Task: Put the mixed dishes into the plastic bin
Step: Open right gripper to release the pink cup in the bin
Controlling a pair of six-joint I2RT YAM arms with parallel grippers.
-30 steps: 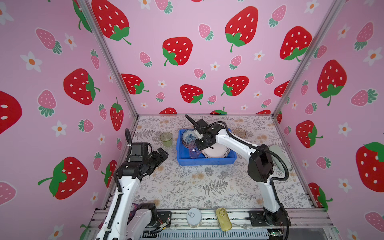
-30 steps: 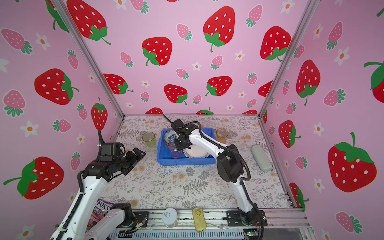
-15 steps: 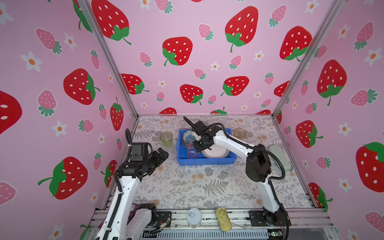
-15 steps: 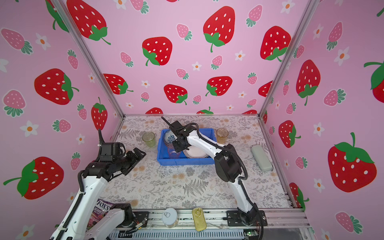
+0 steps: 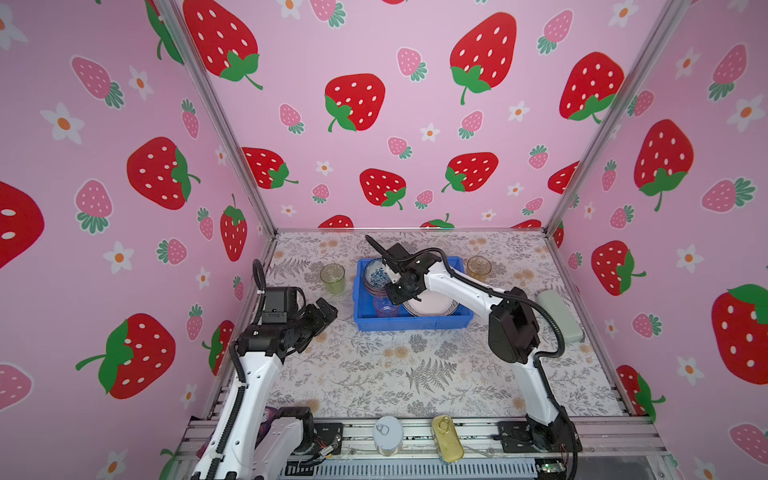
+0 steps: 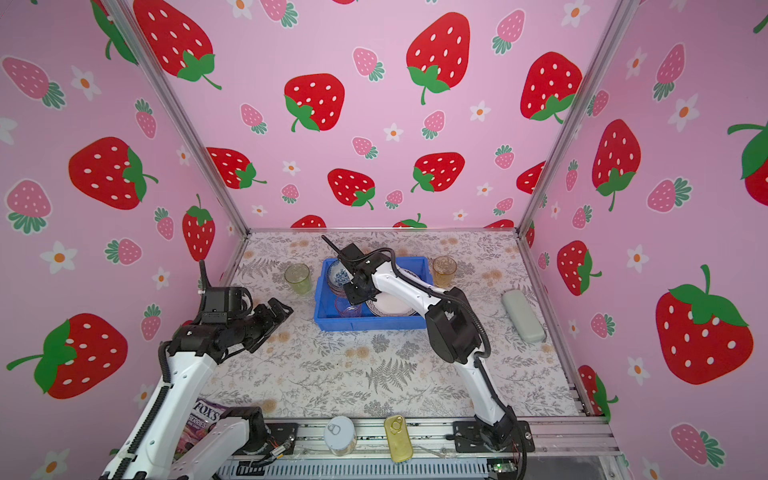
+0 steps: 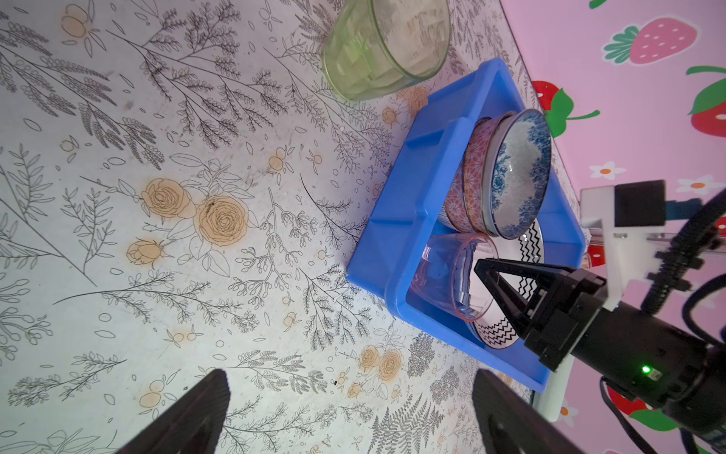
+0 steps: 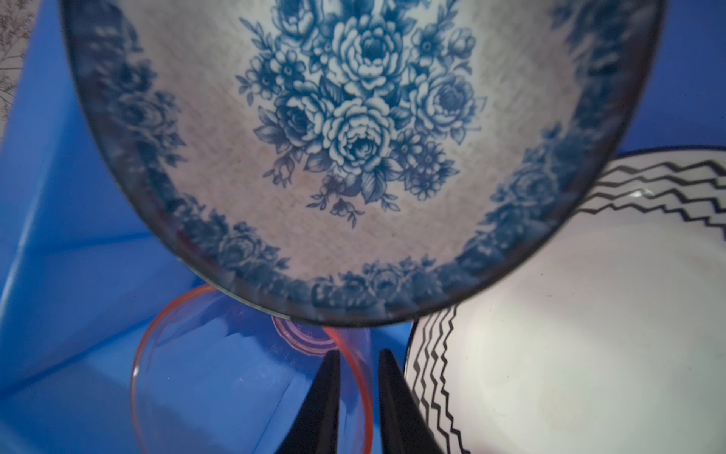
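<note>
Pink tumbler (image 8: 220, 393) in blue bin (image 8: 59, 196), its rim between right jaws, narrowly parted, left jaws spread wide

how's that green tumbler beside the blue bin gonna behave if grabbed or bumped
The green tumbler looks thin-walled and translucent, so probably light. Its glossy faceted wall may be slippery. It stands upright on a base narrower than its mouth, so a sideways bump could tip and roll it.
</note>
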